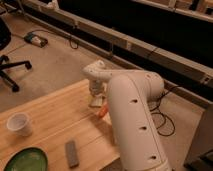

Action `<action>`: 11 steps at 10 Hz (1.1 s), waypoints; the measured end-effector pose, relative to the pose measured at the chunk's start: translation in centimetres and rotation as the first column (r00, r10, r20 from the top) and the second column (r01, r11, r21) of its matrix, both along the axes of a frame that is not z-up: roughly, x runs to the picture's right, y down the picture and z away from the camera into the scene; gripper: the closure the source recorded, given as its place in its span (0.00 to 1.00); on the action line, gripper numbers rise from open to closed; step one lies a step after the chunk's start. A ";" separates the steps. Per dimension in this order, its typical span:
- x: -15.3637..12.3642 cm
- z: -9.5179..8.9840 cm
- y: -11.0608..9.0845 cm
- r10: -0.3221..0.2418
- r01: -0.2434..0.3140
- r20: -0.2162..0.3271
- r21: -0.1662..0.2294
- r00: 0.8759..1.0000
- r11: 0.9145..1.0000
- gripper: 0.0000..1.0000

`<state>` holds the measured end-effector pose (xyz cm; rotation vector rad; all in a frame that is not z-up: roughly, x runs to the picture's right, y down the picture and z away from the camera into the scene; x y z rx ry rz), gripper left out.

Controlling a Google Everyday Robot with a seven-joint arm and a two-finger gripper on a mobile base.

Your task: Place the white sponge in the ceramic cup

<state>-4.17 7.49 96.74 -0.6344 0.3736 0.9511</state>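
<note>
The white sponge (95, 102) is a small cream block near the far edge of the wooden table (50, 117), right under the gripper tip. My gripper (95, 91) points straight down onto it; whether it touches or holds the sponge cannot be told. The ceramic cup (19, 123) stands upright at the left of the table, well apart from the gripper. My big white arm (132, 120) covers the right part of the table.
An orange thing (103, 112) lies just right of the sponge, against the arm. A flat grey slab (72, 153) lies near the front edge. A green bowl (25, 160) sits at the front left. An office chair (7, 60) stands on the floor to the left.
</note>
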 end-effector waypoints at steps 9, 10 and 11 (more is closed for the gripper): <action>-2.1 -2.7 -2.3 -0.076 0.075 0.016 0.059 0.997 0.995 1.00; -3.0 -3.8 -2.9 -0.100 0.098 0.023 0.073 0.995 0.992 1.00; -4.0 -5.6 -4.0 -0.139 0.135 0.034 0.099 0.990 0.986 1.00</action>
